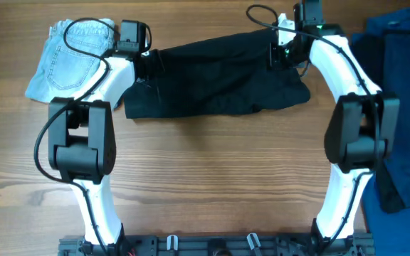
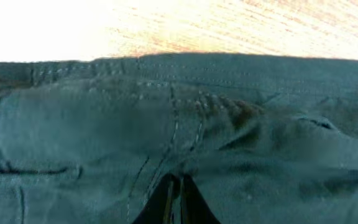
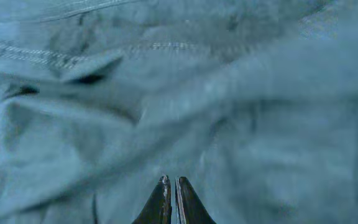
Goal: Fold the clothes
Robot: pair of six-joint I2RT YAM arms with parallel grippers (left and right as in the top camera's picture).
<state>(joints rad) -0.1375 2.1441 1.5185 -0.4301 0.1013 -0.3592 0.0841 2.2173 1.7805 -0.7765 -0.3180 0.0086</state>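
As the left hand [image 2: 174, 199] and the right hand [image 3: 171, 199] sit closed at the far edge of the black garment [image 1: 219, 82], a fold seems to begin; next, the right hand opens near this edge.

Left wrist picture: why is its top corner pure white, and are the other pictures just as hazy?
Left wrist: the top left is overexposed to white, washing out the table beside it, and the black garment is slightly soft, with its stitching readable. Right wrist: blurrier, the same garment smeared and washed bluish. Overhead: sharp, evenly lit, only soft shadows under the arms.
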